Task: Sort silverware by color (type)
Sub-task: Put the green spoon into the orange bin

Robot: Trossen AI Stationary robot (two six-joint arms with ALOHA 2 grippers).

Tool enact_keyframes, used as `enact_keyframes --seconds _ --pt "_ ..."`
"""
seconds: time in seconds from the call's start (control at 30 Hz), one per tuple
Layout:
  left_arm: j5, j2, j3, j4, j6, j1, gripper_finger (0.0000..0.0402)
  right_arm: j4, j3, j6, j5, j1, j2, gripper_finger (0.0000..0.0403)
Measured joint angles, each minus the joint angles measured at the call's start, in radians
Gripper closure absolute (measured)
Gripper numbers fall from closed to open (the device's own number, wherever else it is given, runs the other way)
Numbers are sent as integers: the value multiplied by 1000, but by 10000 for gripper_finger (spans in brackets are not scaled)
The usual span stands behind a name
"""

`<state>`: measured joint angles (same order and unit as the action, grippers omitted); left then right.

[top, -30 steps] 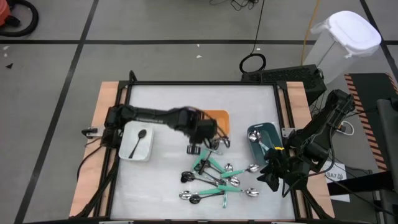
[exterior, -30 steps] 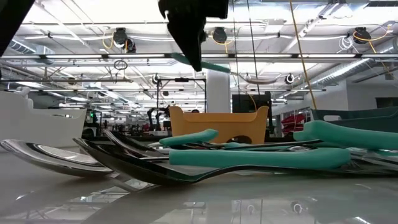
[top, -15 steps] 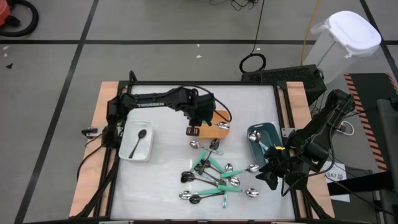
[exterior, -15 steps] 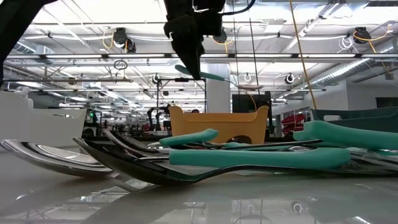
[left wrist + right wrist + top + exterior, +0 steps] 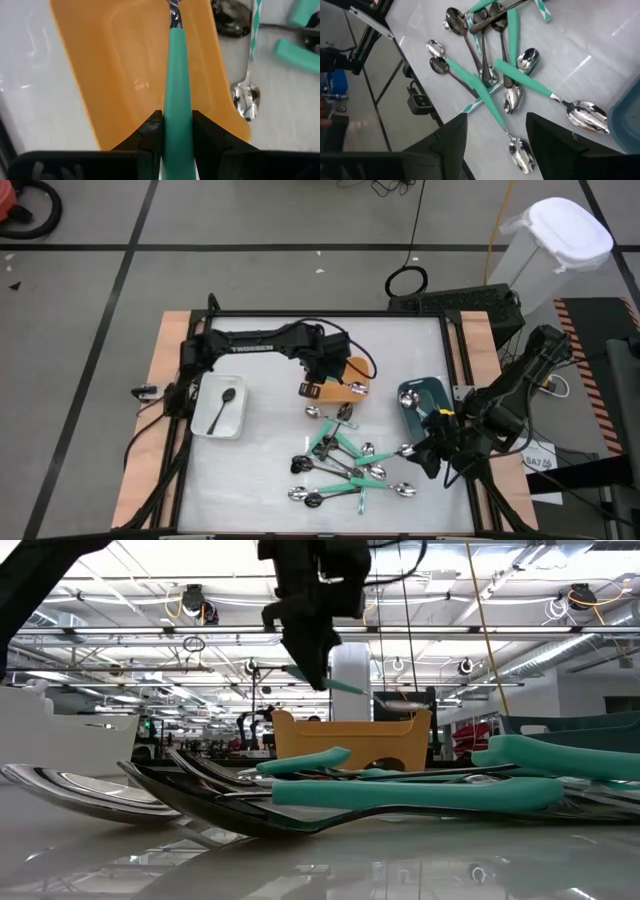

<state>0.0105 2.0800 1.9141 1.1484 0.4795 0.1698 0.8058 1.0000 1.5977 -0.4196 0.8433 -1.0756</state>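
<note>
One teal-handled spoon (image 5: 176,100) is clamped in the left gripper (image 5: 176,131) jaws above the orange bin (image 5: 348,377); releasing it comes next. The right gripper (image 5: 495,135) waits, jaws apart.

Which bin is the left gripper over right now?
The orange bin. The left gripper holds a teal-handled utensil above it; the white bin and dark teal bin sit off to either side.

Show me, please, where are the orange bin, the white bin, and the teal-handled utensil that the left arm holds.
orange bin (image 5: 120,75), left wrist view, on its bare inner floor.
white bin (image 5: 206,423), high view, on its lower left rim.
teal-handled utensil (image 5: 176,90), left wrist view, on the middle of its handle, above the jaws.
</note>
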Motion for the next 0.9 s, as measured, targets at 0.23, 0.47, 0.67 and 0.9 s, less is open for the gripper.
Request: enact_keyframes --seconds 0.23,0.47,0.67,0.9 --pt "-24 57 0 6 -18 5 325 -9 0 15 1 -20 0 206" --pt "-27 86 0 -14 -46 4 319 -13 0 18 1 -33 0 206" --pt "-62 104 0 -52 -39 -1 287 -20 0 31 1 -33 0 206" --pt "-96 104 0 -48 -86 -4 249 -20 0 33 1 -33 0 206"
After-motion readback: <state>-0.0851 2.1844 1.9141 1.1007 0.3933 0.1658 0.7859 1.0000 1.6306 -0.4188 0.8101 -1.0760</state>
